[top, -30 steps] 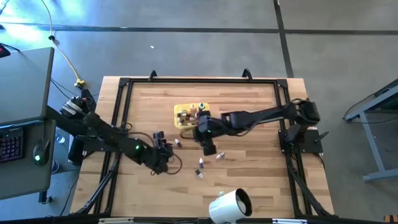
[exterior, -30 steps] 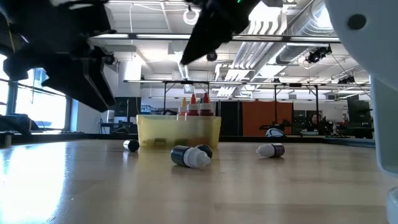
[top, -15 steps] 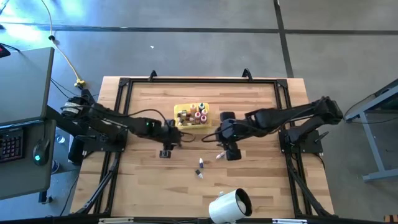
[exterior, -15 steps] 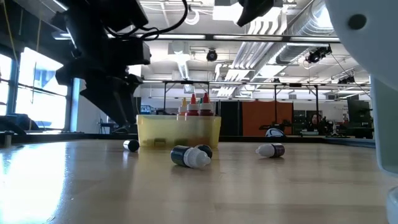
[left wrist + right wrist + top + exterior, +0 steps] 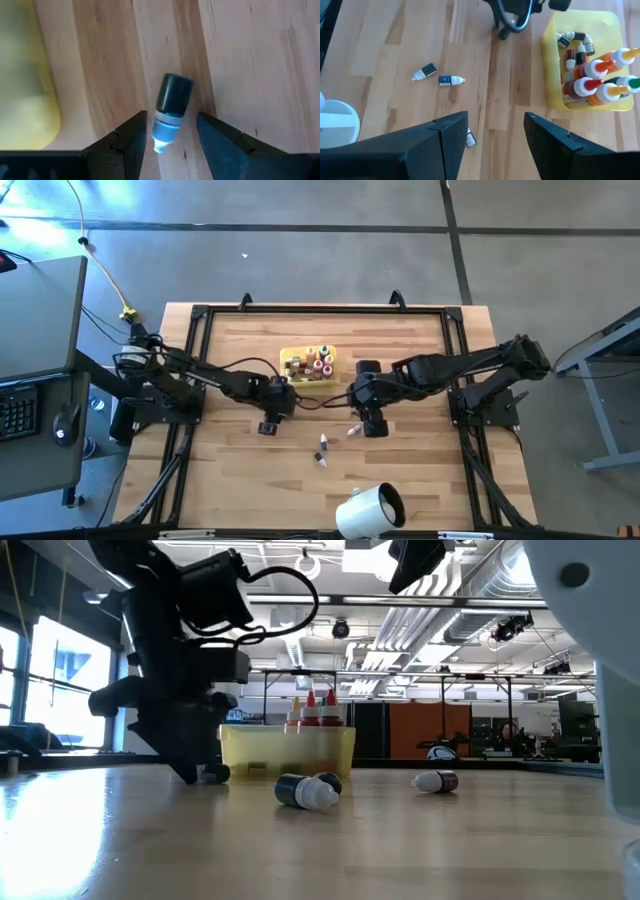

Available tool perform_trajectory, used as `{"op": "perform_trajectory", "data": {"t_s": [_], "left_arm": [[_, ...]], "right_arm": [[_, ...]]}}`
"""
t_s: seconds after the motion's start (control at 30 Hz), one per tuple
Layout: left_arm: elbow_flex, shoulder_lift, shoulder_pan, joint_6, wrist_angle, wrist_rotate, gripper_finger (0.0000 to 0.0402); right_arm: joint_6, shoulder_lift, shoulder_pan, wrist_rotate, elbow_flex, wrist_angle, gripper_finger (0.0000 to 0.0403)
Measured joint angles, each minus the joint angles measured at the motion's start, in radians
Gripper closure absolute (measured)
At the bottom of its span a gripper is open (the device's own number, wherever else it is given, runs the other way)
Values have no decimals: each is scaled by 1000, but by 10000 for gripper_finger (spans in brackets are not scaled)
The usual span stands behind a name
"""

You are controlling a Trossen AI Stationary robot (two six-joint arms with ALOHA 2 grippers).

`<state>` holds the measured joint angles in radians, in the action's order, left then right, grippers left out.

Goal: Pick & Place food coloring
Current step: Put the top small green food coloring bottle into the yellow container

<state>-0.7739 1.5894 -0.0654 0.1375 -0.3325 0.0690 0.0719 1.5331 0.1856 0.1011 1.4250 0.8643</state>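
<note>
We are holding our left end effector (image 5: pixel 172 145) low over the worktop (image 5: pixel 400 350) just beside the yellow tray (image 5: pixel 296 380), its fingers spread and straddling a dark dropper bottle (image 5: pixel 170 107) that is lying flat between them, not yet clamped. Our right end effector (image 5: pixel 492 142) is hovering released on the tray's other side, above another fallen bottle (image 5: pixel 353 430). Two more bottles (image 5: pixel 322 450) are lying nearer the white cylinder (image 5: pixel 368 510), while the rest are standing or lying in the tray.
</note>
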Motion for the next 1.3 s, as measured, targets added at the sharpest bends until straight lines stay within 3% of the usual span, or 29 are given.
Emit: {"op": "perform_trajectory", "data": {"t_s": [0.2,0.5,0.63,0.73,0.97,1.07,1.3], "left_arm": [[0,12,-1,-13,1,15,239],[-4,14,-2,-47,-6,-2,331],[-53,6,1,-74,-41,-2,348],[-105,4,1,-63,-36,98,341],[-206,3,1,21,-72,492,321],[-243,3,3,24,-83,600,320],[-287,2,72,11,-198,511,314]], "right_arm": [[0,-1,0,1,0,0,214],[14,-1,0,1,0,0,214],[27,-1,0,1,0,0,214],[24,-1,0,1,0,-2,214],[25,-1,0,18,0,-6,214],[25,-1,0,25,0,-7,214],[25,-1,0,69,0,-7,214]]}}
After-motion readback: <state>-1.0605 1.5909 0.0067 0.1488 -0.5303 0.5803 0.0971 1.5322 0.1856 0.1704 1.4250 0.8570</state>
